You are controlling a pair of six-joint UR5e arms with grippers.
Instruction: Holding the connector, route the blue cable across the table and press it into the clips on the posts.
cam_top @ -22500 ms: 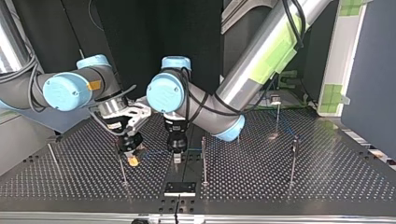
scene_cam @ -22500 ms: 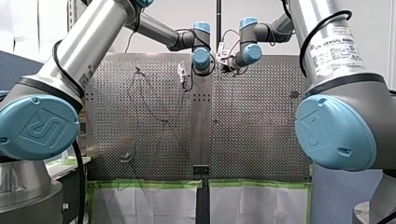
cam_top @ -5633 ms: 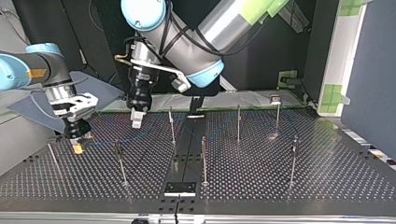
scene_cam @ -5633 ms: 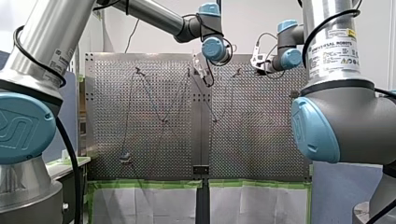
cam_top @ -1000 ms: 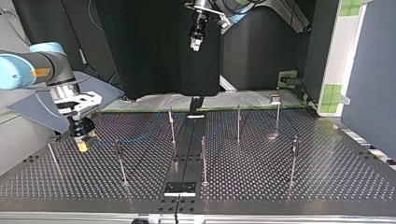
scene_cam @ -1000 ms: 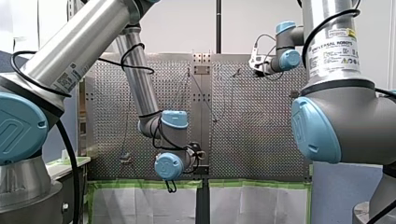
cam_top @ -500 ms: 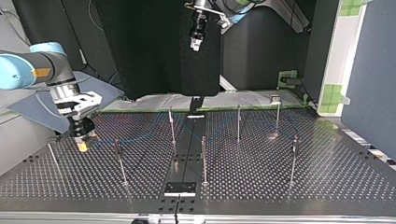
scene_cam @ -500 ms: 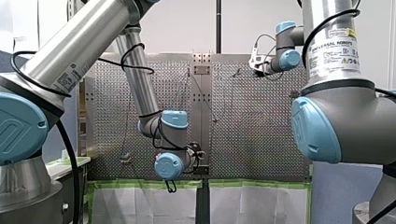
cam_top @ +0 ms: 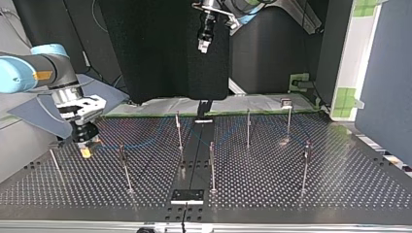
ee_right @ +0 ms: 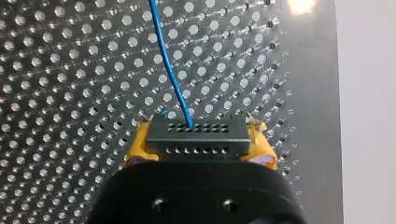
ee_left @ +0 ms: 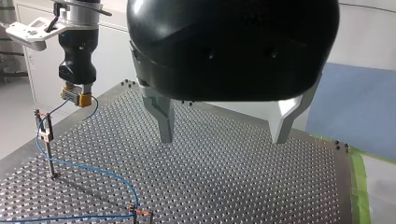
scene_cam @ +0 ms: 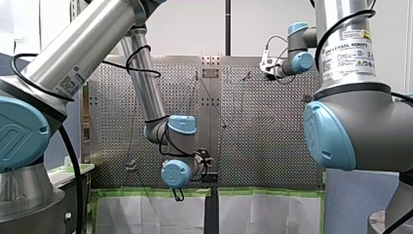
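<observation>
Our right gripper (cam_top: pixel 86 147) hangs low over the desk (cam_top: pixel 301 194), near its left edge as the top view shows it. In the right wrist view its fingers, with yellow pads (ee_right: pixel 138 148), are clamped on the connector (ee_right: pixel 195 138), and the blue cable (ee_right: pixel 170 70) leaves the connector's face. Our left gripper (ee_left: pixel 223 139) is high above the desk, its fingers (ee_left: pixel 163 119) apart and empty.

In the left wrist view the cable passes through the clip (ee_left: pixel 43 133) of the post (ee_left: pixel 48 156) just beside the connector, then curves to a second post (ee_left: pixel 137 215). We judge the routing to be in its last stage. We cannot tell whether the thin post (cam_top: pixel 54 162) at the desk's left edge carries the cable. If it does not, the next move calls for a taut lead over its clip and a downward press, without pulling the seated runs free.
</observation>
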